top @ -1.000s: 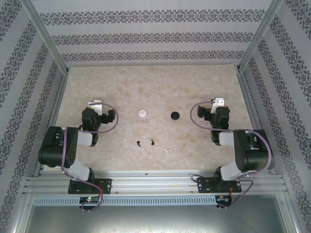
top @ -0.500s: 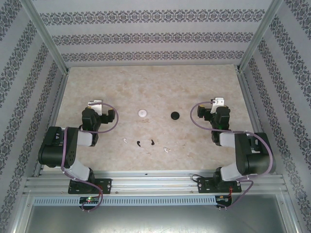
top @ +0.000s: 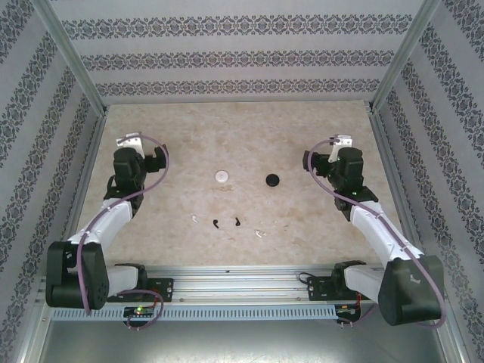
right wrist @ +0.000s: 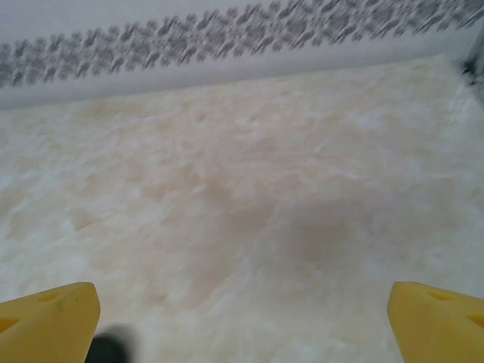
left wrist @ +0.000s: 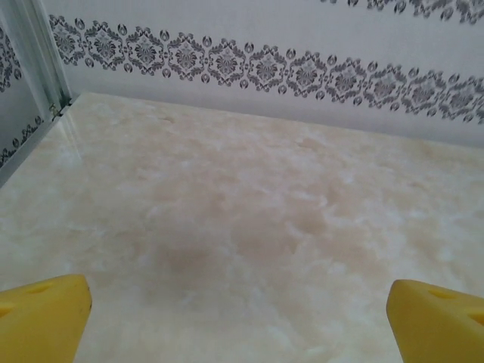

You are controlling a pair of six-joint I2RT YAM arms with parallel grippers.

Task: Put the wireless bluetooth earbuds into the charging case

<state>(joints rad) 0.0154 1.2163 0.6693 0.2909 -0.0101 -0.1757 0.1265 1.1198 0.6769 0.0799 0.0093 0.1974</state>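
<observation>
At the near edge a metal rail (top: 242, 276) carries both arm bases. Beyond it the pale, marbled surface (top: 242, 128) runs to patterned walls (top: 242, 57) on three sides, with metal posts at the far corners. The widest bare stretch is the far half, and both wrist views look across bare stone to the back wall.

Nearest the rail, midway between the arms, the four earbuds (top: 216, 223) lie apart in a loose row. A white bud (top: 195, 220) is at the left end, two black buds (top: 237, 221) are in the middle, and a second white bud (top: 260, 234) is at the right, slightly nearer us. They are tiny, short-stemmed specks, and nothing stands around them.

Farther in, well apart from the row, sit the round white case (top: 221, 177) and the black case (top: 272, 180). We cannot tell whether their lids are open.

The left fingers (left wrist: 41, 318) are spread wide with nothing between them, out left of the white case. The right fingers (right wrist: 45, 321) are equally wide and empty, right of the black case. A dark blur (right wrist: 110, 349) sits beside one right fingertip, and we cannot tell what it is.
</observation>
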